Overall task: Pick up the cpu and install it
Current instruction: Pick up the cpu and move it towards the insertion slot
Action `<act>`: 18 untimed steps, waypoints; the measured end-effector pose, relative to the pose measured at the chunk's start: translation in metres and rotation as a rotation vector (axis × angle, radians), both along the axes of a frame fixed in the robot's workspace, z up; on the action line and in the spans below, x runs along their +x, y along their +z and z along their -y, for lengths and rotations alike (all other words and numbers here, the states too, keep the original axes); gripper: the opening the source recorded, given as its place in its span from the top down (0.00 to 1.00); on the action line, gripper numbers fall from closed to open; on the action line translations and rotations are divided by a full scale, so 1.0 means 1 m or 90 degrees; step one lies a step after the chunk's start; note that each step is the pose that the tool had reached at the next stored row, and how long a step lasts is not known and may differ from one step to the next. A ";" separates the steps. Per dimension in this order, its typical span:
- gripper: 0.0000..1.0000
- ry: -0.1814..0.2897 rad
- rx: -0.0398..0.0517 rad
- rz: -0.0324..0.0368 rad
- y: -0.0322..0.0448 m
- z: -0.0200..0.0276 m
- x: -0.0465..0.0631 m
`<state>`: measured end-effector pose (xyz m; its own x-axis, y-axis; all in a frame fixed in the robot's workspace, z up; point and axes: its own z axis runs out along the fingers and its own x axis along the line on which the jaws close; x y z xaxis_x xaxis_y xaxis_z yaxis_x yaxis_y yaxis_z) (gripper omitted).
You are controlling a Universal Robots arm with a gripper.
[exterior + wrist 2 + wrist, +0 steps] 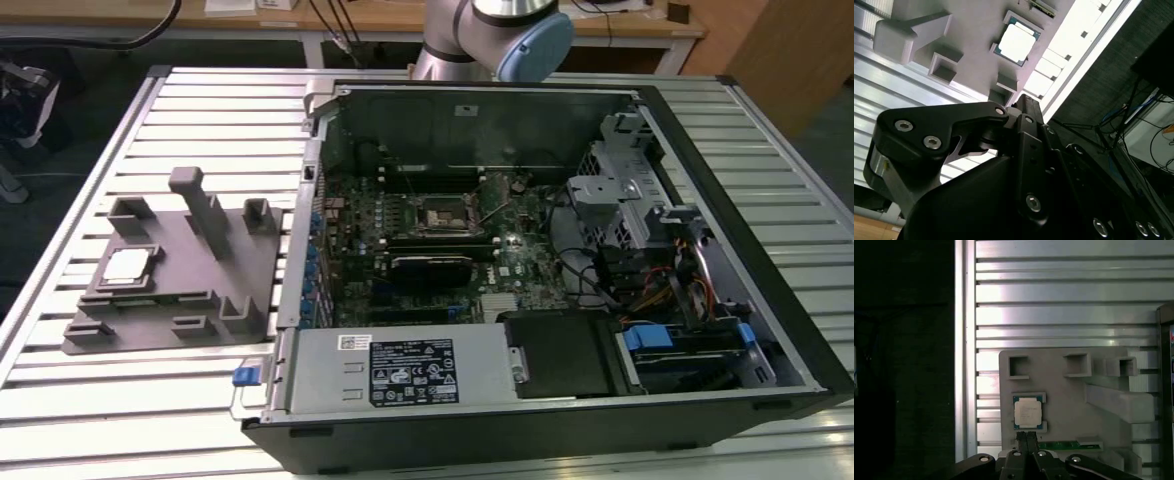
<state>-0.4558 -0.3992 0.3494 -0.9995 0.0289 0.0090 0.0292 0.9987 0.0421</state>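
Evidently nothing is installed yet: the cpu (127, 265) is lying on the fixture (187, 290) at the exterior view's left, and the end effector (1027, 436) is hovering near it, pinched narrow and empty.

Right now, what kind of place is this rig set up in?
Probably a robotics lab bench for PC assembly trials: an open computer case lies on a slatted aluminium table, a grey fixture block beside it holds the cpu, and wooden desks with cables stand behind.

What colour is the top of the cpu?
The cpu top is pale silvery-grey; clearest in the first wrist view.
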 end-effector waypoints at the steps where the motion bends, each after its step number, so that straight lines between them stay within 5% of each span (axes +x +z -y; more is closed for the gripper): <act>1: 0.89 0.001 0.0000 0.0000 -0.0011 0.0000 0.000; 6: 0.89 0.003 0.0000 -0.0001 -0.0056 0.0001 0.000; 18: 0.42 0.012 0.0000 -0.0001 -0.0180 0.0002 0.000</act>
